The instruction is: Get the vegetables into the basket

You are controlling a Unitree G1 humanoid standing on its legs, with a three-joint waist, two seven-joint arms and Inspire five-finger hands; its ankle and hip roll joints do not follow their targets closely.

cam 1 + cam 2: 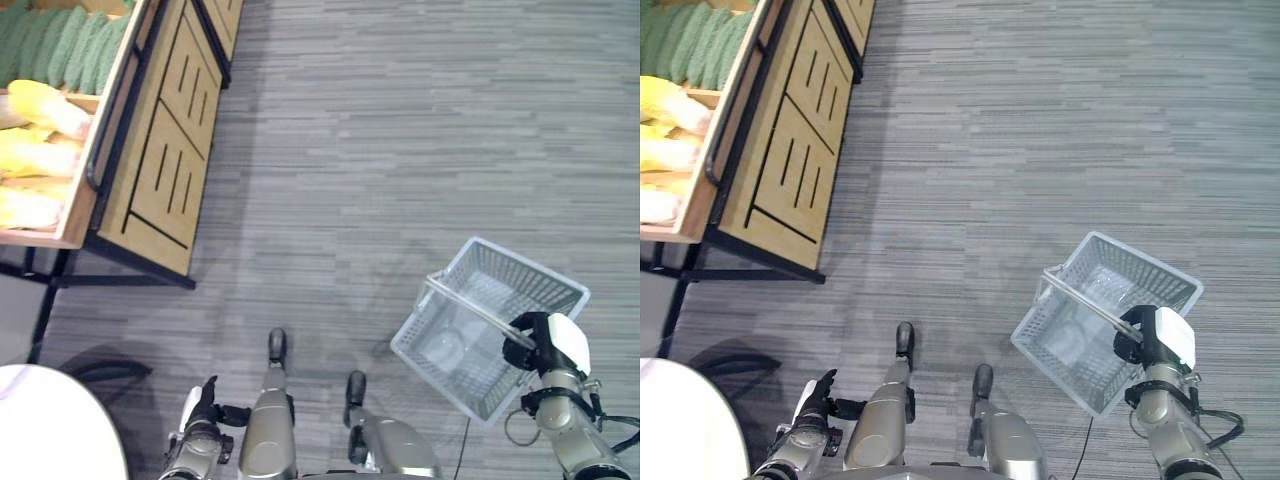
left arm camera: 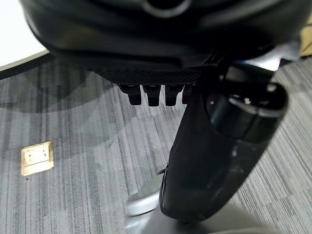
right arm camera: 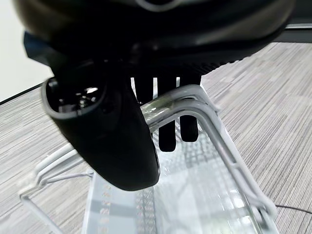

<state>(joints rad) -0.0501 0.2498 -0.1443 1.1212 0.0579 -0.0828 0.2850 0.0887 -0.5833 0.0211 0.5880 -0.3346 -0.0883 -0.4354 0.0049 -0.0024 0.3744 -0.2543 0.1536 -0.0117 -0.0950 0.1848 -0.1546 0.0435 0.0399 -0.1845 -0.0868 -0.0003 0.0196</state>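
A light grey plastic basket (image 1: 520, 290) hangs tilted above the grey floor at the lower right. My right hand (image 1: 535, 340) is shut on its handle (image 3: 170, 105), with fingers (image 3: 165, 131) curled over the bar. The basket's bottom looks bare. Green vegetables (image 1: 70, 45) and yellow ones (image 1: 40, 105) lie on a wooden stand (image 1: 165, 150) at the far upper left, well away from both hands. My left hand (image 1: 203, 412) hangs low at the lower left, open and holding nothing; its thumb (image 2: 219, 146) stands out in the left wrist view.
A white round table (image 1: 50, 420) fills the lower left corner, beside the stand's dark metal legs (image 1: 60, 280). Grey carpet (image 1: 400, 130) stretches between the stand and the basket. A brass floor plate (image 2: 36, 157) is set in the carpet.
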